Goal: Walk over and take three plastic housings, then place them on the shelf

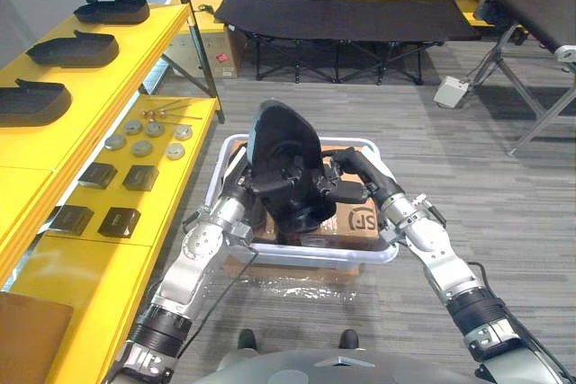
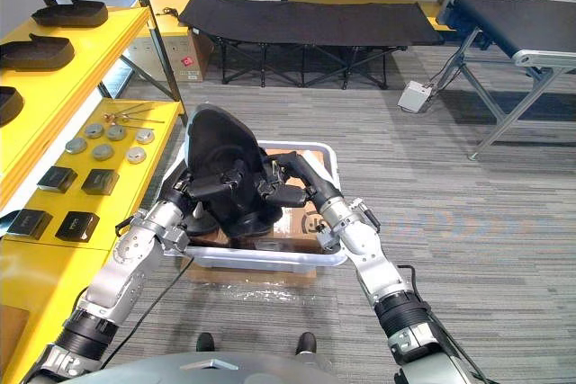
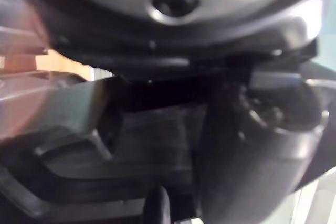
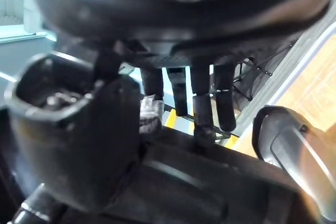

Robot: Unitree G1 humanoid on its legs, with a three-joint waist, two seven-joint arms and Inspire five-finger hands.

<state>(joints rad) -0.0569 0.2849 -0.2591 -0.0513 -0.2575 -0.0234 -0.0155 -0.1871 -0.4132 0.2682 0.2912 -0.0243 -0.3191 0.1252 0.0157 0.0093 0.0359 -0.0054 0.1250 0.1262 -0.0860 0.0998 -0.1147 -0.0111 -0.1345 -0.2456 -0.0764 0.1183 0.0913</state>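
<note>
Left hand and right hand have one housing between them. The left hand's thumb lies across its face, with the fingers behind it. The right hand loosens on the opposite flank, with fingertips and thumb set against the shell in the right wrist view.

The housing is a black, smooth, faintly glossy shell with a rounded crown. It stands on end and leans slightly, directly over the bin. Its lower end lies within the white rim, above a carton; whether the two touch cannot be told. It looks rigid and light, and its slick surface would probably allow slip under a loose hold.

Step in hand, as judged: the pick-up, with transfer not yet begun. The next move calls for raising the housing clear of the bin's rim, turning left and carrying it level to the shelf with the left hand alone.

Left of the bin, the yellow shelf's upper tier bears three housings lying flat in a row; whether they count toward the task cannot be told. The lower tier, nearer the bin, holds dark boxes and metal discs.
</note>
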